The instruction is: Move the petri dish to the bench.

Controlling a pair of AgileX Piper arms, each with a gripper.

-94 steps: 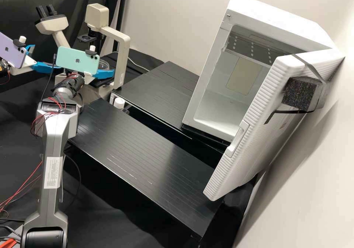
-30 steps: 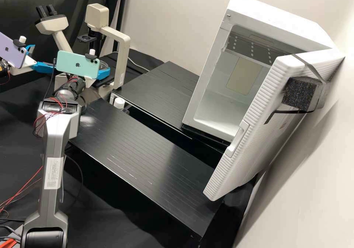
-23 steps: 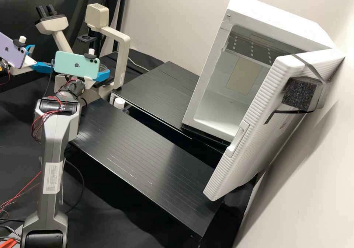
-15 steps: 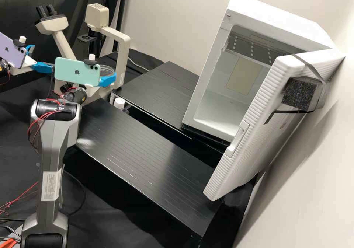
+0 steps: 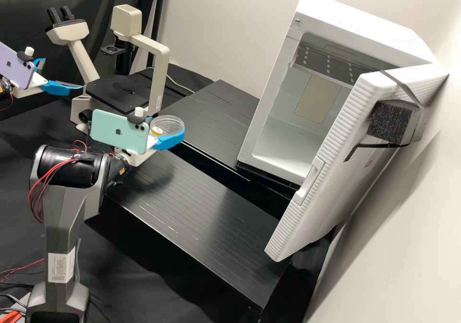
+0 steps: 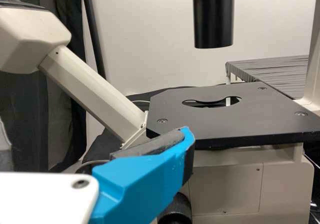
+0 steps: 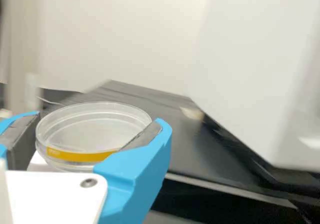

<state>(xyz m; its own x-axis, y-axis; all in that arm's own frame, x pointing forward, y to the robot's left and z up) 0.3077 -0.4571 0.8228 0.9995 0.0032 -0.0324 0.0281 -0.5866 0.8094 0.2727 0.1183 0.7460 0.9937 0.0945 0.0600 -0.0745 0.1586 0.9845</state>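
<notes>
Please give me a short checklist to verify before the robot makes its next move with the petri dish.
1. Petri dish between both fingers of the right gripper: ok.
2. Dish about level, not tipped: ok.
3. Dish off the microscope stage: ok, it is held out beside it.
4. Left gripper away from the dish: ok, it is on the far side of the microscope's front.
5. Dish set down on the black bench surface: not ok, it is in the gripper.
6. Exact spot for setting it down: cannot tell, nothing marks one.
</notes>
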